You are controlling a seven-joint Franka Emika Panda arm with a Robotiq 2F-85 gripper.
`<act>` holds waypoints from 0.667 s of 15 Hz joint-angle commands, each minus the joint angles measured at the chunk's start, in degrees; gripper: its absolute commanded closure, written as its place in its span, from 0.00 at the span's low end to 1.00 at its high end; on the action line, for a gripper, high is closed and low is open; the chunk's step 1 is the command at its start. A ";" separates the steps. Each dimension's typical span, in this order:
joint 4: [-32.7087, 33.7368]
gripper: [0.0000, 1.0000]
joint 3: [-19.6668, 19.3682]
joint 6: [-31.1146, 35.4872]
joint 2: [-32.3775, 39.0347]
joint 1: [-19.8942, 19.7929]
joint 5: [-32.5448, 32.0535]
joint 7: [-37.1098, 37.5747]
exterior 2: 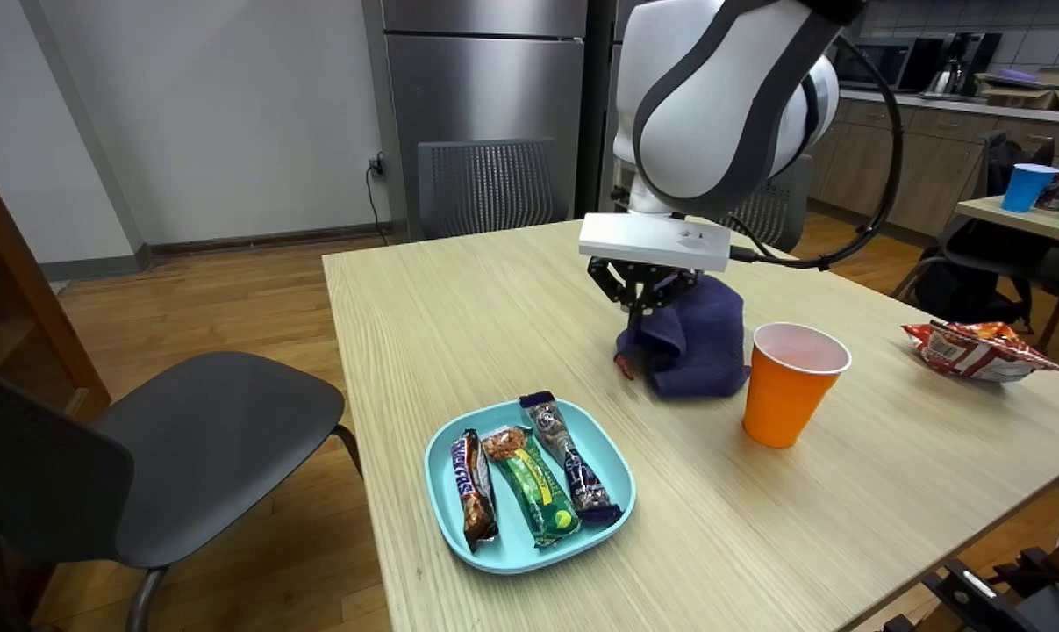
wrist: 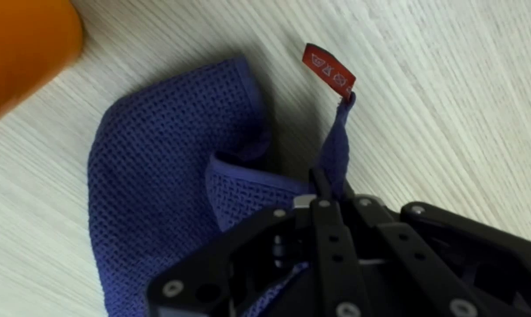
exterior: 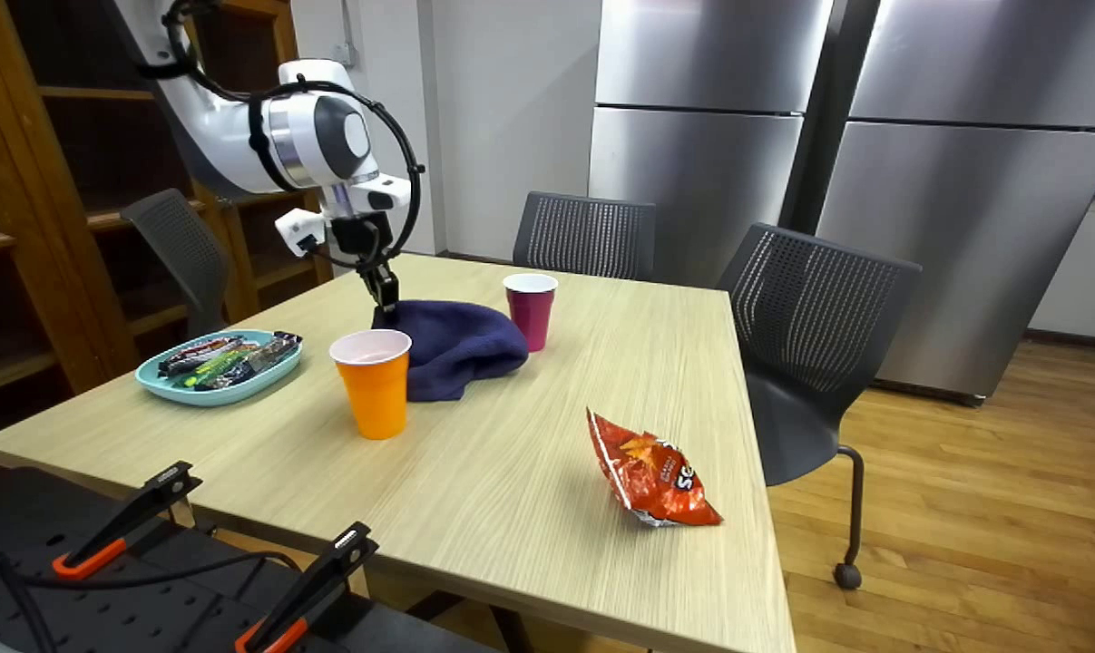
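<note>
Gripper (wrist: pixel 333 187): black, at the lower right of the wrist view, tips near its centre; the fingers (wrist: pixel 333 237) are drawn together, pinching a narrow fold of cloth (wrist: pixel 159 185).
Cloth: dark blue, waffle-woven, bunched on the table (exterior: pixel 511 499), across the left and lower centre of the wrist view; one corner juts up beyond the fingers (a folded-over edge lies just left of it).
Tag (wrist: pixel 329 71): red with pale care symbols, at the tip of that corner, above centre in the wrist view.
Orange cup (exterior 2: pixel 783 399): upright, just beside the cloth, right of centre in an exterior view; blurred at the upper left of the wrist view.
Purple cup (exterior: pixel 531 316): upright, by the cloth's right end, near the middle of an exterior view; whether they touch I cannot tell.
Plate (exterior 2: pixel 529 560): pale blue, lower middle of an exterior view, with a Snickers (exterior 2: pixel 474 491), a green bar (exterior 2: pixel 533 487) and a dark bar (exterior 2: pixel 571 456) lying on it.
Bag (exterior: pixel 651 476): red, shiny, lower right of an exterior view, well apart from the cloth.
Arm (exterior: pixel 229 141): white, slanted from the upper left of an exterior view to the gripper.
Fridges (exterior: pixel 692 181): steel, upper right of an exterior view.
</note>
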 commanded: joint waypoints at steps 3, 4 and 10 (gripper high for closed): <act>2.22 0.99 1.30 -0.81 0.79 0.87 0.30 -0.15; 2.07 0.99 1.40 -0.73 0.53 1.16 0.22 -0.04; 2.60 0.99 1.22 -0.71 0.26 3.59 -0.72 1.04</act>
